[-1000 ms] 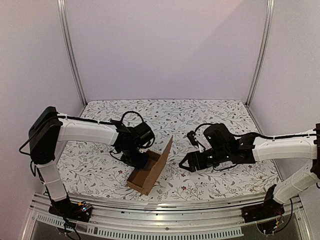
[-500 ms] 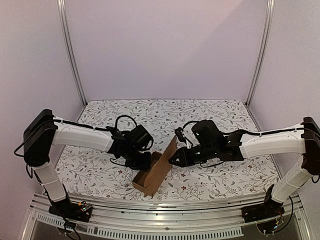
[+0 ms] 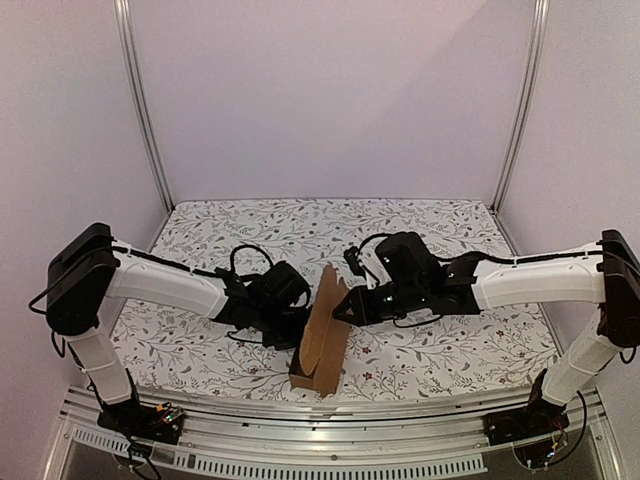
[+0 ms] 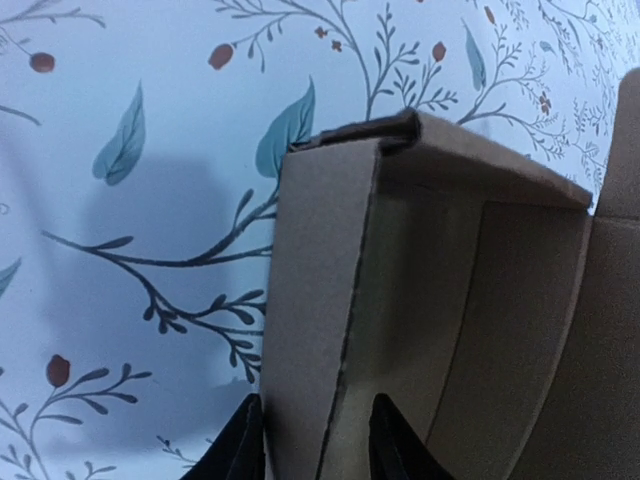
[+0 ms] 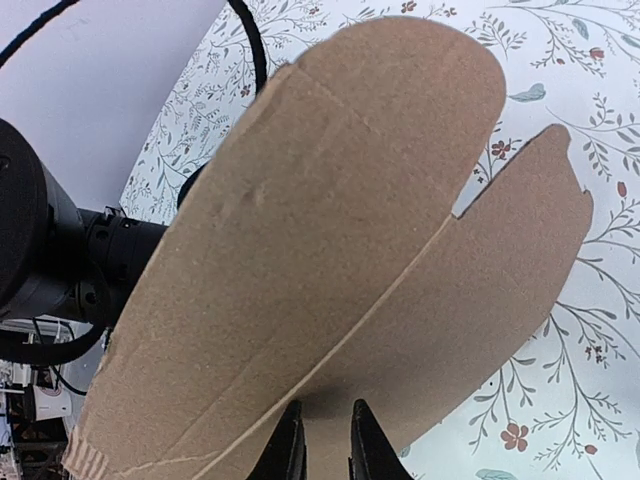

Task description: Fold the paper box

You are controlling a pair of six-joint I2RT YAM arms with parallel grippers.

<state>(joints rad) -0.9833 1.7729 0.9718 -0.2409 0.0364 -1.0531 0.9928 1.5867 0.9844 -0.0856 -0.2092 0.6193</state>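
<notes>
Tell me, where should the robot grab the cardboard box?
Probably the tall flap of the box, coming from the right. The flap stands upright and is a thin sheet, easy to pinch across its edge. The rest of the box sits to its left, so the right face is free.

The right gripper (image 3: 341, 308) has swung in from the right and now pushes against the tall flap (image 3: 326, 300) of the paper box (image 3: 320, 365); the flap stands steeper; the box has slid rightward; the left gripper (image 3: 298, 335) has followed it, its jaws slackening astride a wall.

Paper box (image 3: 322, 335) on table (image 3: 430, 230), between left gripper (image 3: 296, 328) and right gripper (image 3: 341, 311)
</notes>
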